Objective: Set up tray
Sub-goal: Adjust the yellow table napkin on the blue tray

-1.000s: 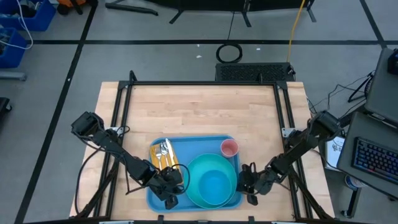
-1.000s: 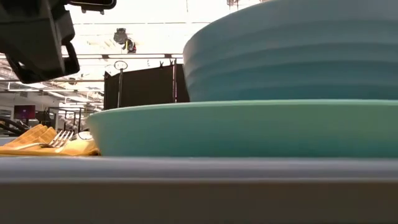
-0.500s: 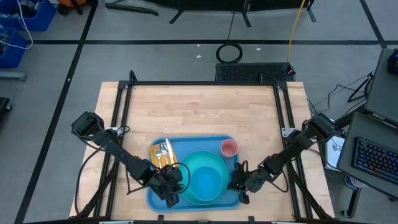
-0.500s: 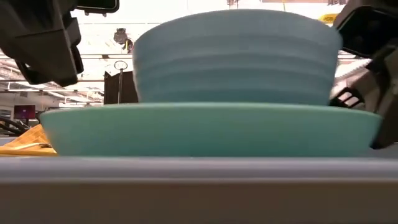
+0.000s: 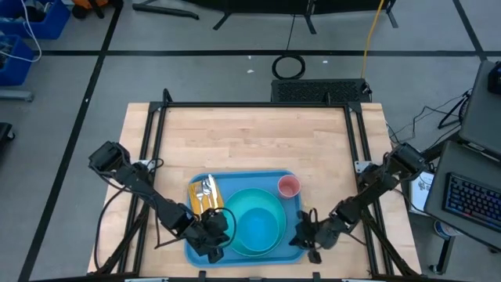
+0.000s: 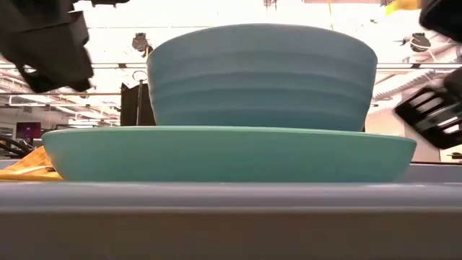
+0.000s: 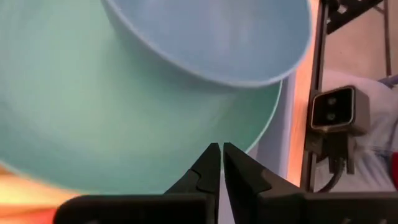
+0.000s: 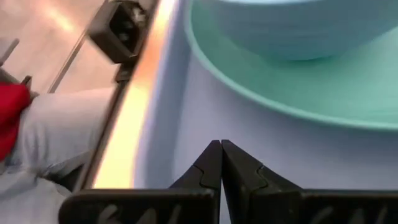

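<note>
The tray (image 5: 205, 247) lies at the near edge of the wooden table (image 5: 250, 141), and I place everything else by it. At its left end lies a yellow napkin (image 5: 210, 197) with a fork (image 5: 205, 188) on top. My left pincer (image 5: 211, 249) hangs over the tray's near-left corner, fingers together and holding nothing, just beside the plate's rim. The middle of the tray carries a round turquoise plate (image 5: 258, 222), and a blue bowl (image 6: 261, 76) sits upright in that plate; I cannot tell whether anything is inside the bowl. At the tray's far-right corner stands a small pink cup (image 5: 289, 186). My right pincer (image 5: 307, 241) is at the tray's near-right edge, fingers pressed together on nothing, apart from the plate.
</note>
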